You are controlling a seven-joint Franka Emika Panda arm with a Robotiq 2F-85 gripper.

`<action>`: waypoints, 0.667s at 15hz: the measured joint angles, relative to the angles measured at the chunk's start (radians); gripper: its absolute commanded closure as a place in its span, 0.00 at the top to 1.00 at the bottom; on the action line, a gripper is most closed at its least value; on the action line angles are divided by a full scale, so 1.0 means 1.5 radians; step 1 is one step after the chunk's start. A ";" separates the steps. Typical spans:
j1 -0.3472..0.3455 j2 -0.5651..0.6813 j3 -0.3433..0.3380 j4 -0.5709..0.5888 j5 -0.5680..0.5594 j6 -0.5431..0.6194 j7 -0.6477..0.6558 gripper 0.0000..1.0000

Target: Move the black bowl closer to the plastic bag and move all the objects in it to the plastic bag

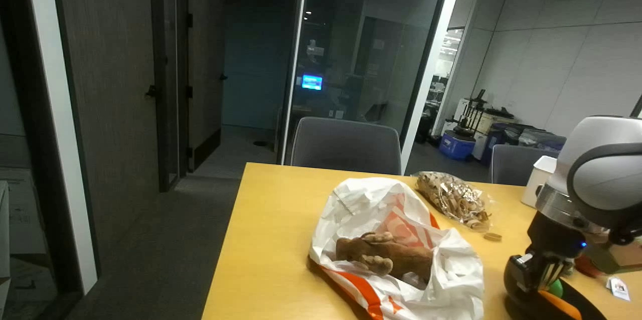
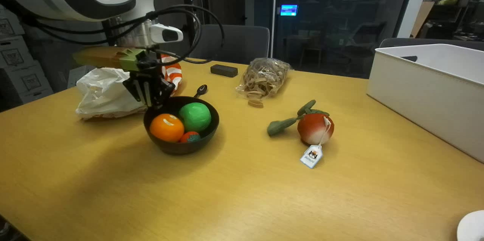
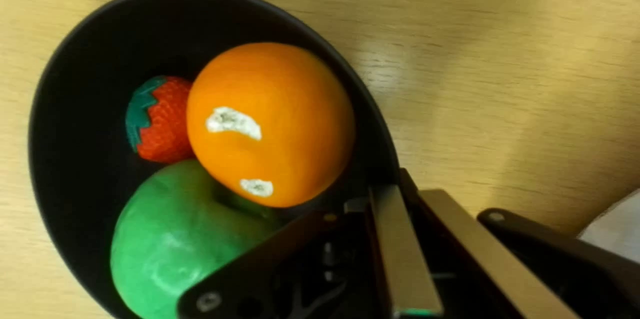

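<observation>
Gripper (image 3: 409, 194), clenched on blk bowl (image 3: 80, 119) rim, 3 o'clk (wrist view). Inside: orange (image 3: 280, 134), 2 o'clk; grn piece (image 3: 182, 239), 7 o'clk; strawb. (image 3: 167, 124), 10.

The place is looking like an office. Grey chairs (image 1: 346, 144) are standing along an edge of a wooden table (image 1: 271, 219), with a framed glass wall (image 1: 401, 24) rising behind them and a small blue screen (image 1: 312, 82) glowing in the glass. Grey carpet (image 1: 165, 255) is running past dark doors (image 1: 105, 109).
</observation>
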 measured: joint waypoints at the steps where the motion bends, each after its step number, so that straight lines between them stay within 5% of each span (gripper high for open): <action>1: 0.006 0.001 0.005 0.000 0.000 0.005 0.000 0.07; 2: 0.012 0.001 0.011 0.000 0.000 0.010 0.000 0.12; 3: 0.018 0.001 0.016 0.000 0.000 0.013 0.000 0.33; 6: 0.031 0.002 0.028 0.000 0.000 0.016 0.002 0.42; 10: 0.034 0.003 0.027 0.001 0.005 0.006 0.002 0.73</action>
